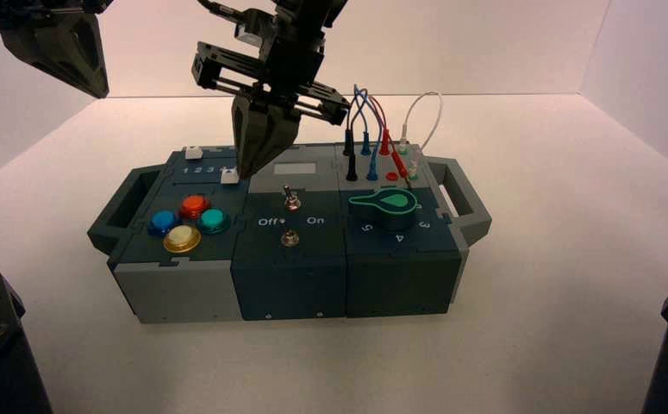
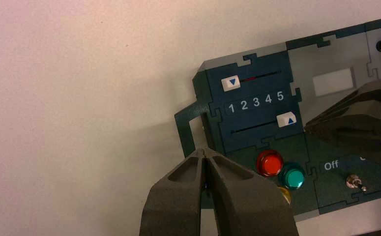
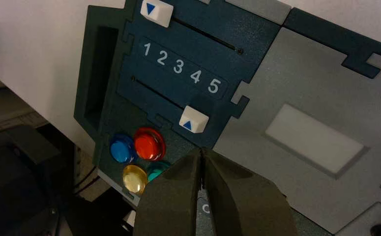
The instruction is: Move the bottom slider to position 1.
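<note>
The bottom slider [image 3: 193, 119], a small white square knob with a blue arrow, sits at the 5 end of its slot, below the printed row 1 2 3 4 5. Position 1 [image 3: 147, 49] is at the row's other end. In the high view this knob [image 1: 229, 177] lies just left of my right gripper [image 1: 248, 171]. My right gripper [image 3: 201, 151] is shut and empty, its tip just short of the knob and not touching it. The top slider [image 3: 156, 12] stands by digit 1. My left gripper [image 2: 205, 152] is shut and empty, held high off the box's left end [image 1: 54, 52].
Red [image 1: 193, 205], blue [image 1: 161, 222], green [image 1: 213, 220] and yellow [image 1: 182, 239] buttons sit just in front of the sliders. A silver toggle switch [image 1: 290, 201] stands mid-box. A teal knob [image 1: 386, 207] and plugged wires [image 1: 382, 129] fill the box's right part.
</note>
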`<move>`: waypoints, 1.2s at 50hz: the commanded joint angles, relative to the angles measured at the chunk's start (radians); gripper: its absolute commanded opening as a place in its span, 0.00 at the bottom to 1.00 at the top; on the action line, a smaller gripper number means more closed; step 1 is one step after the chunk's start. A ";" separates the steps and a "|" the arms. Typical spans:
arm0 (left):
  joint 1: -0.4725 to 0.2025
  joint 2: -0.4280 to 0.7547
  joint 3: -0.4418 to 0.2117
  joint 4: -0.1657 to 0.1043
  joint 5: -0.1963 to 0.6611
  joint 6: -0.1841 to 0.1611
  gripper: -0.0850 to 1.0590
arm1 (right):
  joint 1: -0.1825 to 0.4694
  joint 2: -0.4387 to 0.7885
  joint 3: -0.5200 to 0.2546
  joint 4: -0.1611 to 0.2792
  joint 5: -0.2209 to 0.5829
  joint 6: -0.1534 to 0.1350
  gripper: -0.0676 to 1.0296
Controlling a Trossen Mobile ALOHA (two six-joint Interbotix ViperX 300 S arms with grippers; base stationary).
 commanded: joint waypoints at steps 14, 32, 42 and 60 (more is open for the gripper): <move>-0.003 -0.005 -0.031 0.000 -0.003 0.002 0.05 | 0.006 0.005 -0.046 0.008 0.002 -0.002 0.04; -0.003 -0.005 -0.031 0.000 -0.003 0.002 0.05 | 0.005 0.040 -0.086 -0.003 0.026 -0.011 0.04; -0.003 -0.005 -0.031 0.000 -0.005 0.003 0.05 | -0.012 0.017 -0.077 -0.031 0.048 -0.011 0.04; -0.003 -0.005 -0.031 0.000 -0.005 0.002 0.05 | -0.009 0.037 -0.100 -0.034 0.048 -0.011 0.04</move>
